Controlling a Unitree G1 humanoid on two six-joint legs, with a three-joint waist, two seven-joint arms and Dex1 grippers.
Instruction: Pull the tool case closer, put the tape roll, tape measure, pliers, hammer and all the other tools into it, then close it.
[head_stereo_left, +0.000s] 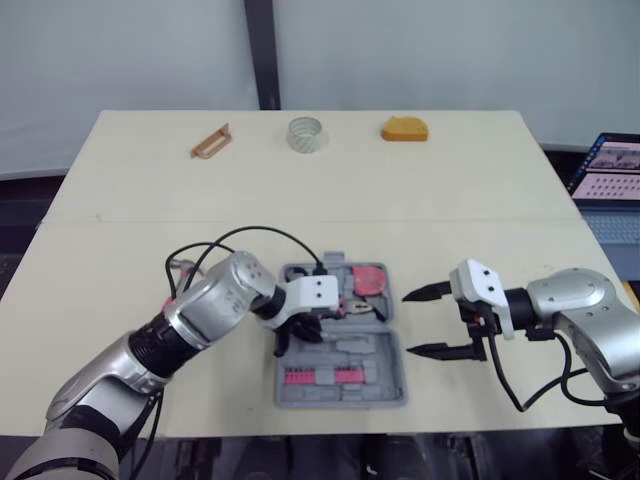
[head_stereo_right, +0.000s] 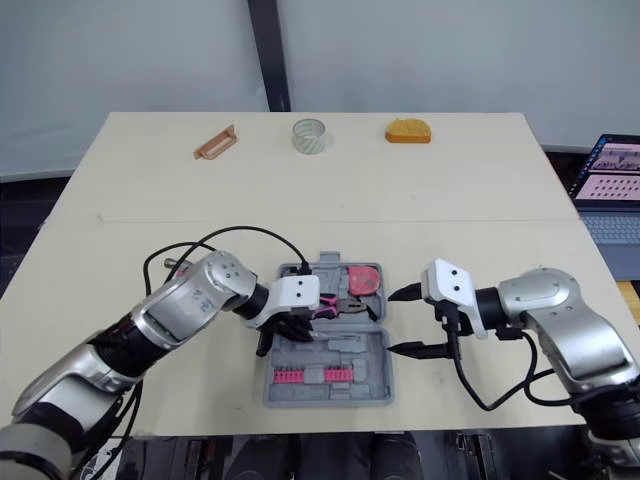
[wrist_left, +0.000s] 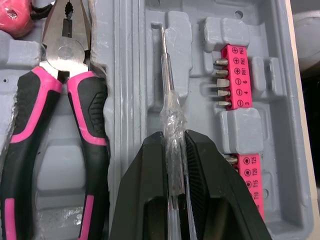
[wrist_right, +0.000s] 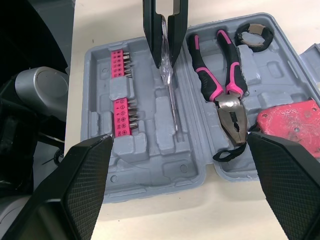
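— Where's the tool case (head_stereo_left: 390, 360)?
— Open at the desk's (head_stereo_left: 480, 200) near edge, with pliers (wrist_left: 60, 100), bit strip (wrist_left: 235, 75) and red tape measure (head_stereo_left: 368, 279) inside. The left gripper (wrist_left: 174, 136) clamps a clear screwdriver (wrist_left: 167, 80) at the middle slot.
— And the right gripper (head_stereo_left: 408, 323)?
— Spread wide, just beside the case. Tape roll (head_stereo_left: 306, 134), orange object (head_stereo_left: 404, 129) and brown tool (head_stereo_left: 210, 141) lie along the far edge.

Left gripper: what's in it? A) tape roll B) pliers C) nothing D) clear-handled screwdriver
D: the left gripper is shut on the clear handle of the screwdriver over the case, while the pliers lie in their own slot.
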